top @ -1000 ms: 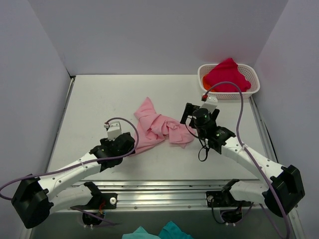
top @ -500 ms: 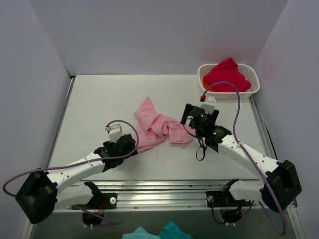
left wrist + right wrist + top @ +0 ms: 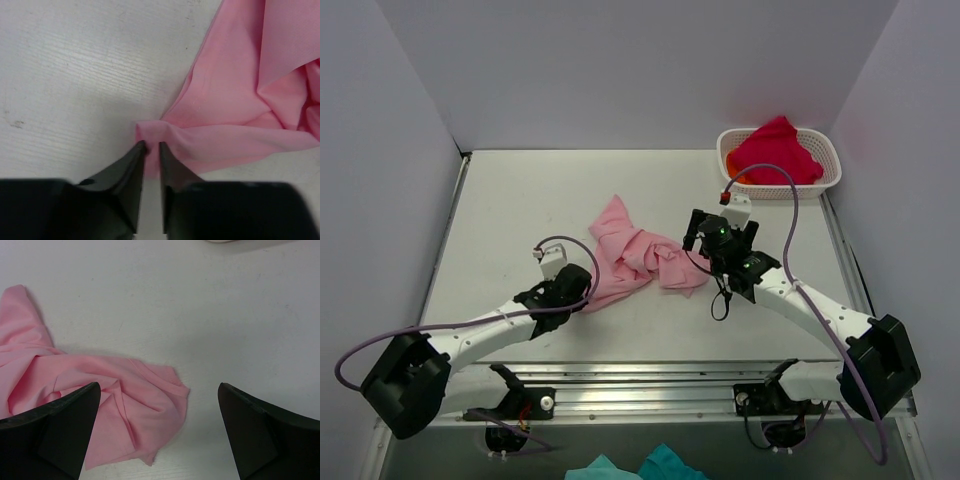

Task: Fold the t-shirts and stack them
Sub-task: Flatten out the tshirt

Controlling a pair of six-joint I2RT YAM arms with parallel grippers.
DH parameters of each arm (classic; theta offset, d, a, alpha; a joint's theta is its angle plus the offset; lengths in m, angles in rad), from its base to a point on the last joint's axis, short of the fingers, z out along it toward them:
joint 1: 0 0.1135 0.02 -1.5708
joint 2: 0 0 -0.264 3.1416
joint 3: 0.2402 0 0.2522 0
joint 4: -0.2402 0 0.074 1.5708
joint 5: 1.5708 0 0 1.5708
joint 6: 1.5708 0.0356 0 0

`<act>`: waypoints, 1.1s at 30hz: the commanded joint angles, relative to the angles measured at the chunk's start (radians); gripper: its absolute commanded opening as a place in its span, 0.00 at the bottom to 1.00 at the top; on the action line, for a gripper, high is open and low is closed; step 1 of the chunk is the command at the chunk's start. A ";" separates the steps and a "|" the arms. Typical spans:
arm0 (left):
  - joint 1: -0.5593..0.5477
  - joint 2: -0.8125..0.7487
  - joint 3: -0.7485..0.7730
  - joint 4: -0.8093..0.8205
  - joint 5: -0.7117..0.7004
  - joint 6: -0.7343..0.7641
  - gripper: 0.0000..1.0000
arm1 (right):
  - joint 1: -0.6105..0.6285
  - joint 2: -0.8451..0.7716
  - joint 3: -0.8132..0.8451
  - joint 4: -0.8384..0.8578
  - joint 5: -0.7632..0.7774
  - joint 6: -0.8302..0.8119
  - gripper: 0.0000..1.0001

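The left gripper (image 3: 151, 145) is being kept nearly closed on the near-left edge of the pink t-shirt (image 3: 240, 100), which is lying crumpled at the middle of the table (image 3: 520, 210). The right gripper (image 3: 158, 385) is being held wide open above the shirt's right end. The red t-shirt (image 3: 775, 150) is being kept in the basket (image 3: 830, 170), far right.

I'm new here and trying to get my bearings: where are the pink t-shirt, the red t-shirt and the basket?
pink t-shirt (image 3: 638, 255), top external view, crumpled middle.
red t-shirt (image 3: 775, 150), top external view, heaped middle.
basket (image 3: 786, 191), top external view, near wall.
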 commanded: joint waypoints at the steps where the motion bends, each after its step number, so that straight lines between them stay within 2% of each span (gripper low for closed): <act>1: 0.015 0.023 -0.005 0.070 0.013 0.017 0.19 | -0.008 0.010 0.019 0.004 0.041 0.014 1.00; 2: 0.016 0.035 -0.002 0.071 0.013 0.017 0.04 | -0.008 0.012 0.019 0.004 0.041 0.016 1.00; 3: 0.018 0.039 0.001 0.071 0.016 0.017 0.02 | -0.008 0.012 0.018 0.004 0.041 0.016 1.00; 5: 0.019 0.030 0.010 0.077 0.017 0.027 0.02 | -0.008 0.012 0.018 0.011 0.029 0.014 1.00; 9: 0.021 -0.046 0.026 0.064 -0.006 0.059 0.02 | -0.007 0.016 -0.013 0.097 -0.121 0.006 0.94; 10: 0.030 -0.062 0.029 0.056 -0.016 0.068 0.02 | -0.005 0.024 -0.031 0.147 -0.207 0.009 0.94; 13: 0.059 -0.103 0.036 0.050 -0.013 0.105 0.02 | 0.001 0.103 -0.018 0.177 -0.267 0.040 0.91; 20: 0.157 -0.131 0.001 0.083 0.068 0.142 0.02 | 0.007 0.226 0.021 0.191 -0.304 0.066 0.84; 33: 0.211 -0.077 -0.023 0.165 0.109 0.157 0.02 | 0.007 0.426 0.136 0.198 -0.321 0.057 0.79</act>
